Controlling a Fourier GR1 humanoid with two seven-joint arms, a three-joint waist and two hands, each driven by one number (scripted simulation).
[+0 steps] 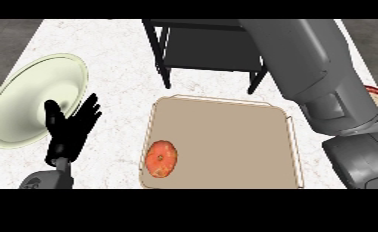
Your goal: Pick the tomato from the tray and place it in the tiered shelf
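A flat tan tray (221, 126) with a low pale rim sits near the front edge of the white speckled counter (118, 51), about in the middle. The tomato (162, 158) is in the tray. It is red-orange and round, and it lies in the tray's front left corner, close to the left rim. It is the only thing in the tray. No hand touches it.

Behind the tray, toward the back edge of the counter, stands the tiered shelf (207, 46). It is black, with thin legs and a dark flat shelf board. Nothing can be seen on that board. The shelf's front legs come down close to the tray's back rim.

A big pale green plate (44, 96) lies by the left edge of the counter. Nothing is on it.

The left hand (70, 128) shows at the lower left, between the plate and the tray. It is black, and its fingers are straight and spread wide, pointing up. It holds nothing. Its fingertips look like they are over the plate's right rim. It is well apart from the tomato.

On the right side a thick grey arm (317, 76) covers the counter from the back down to the front corner. The right hand itself is not seen.
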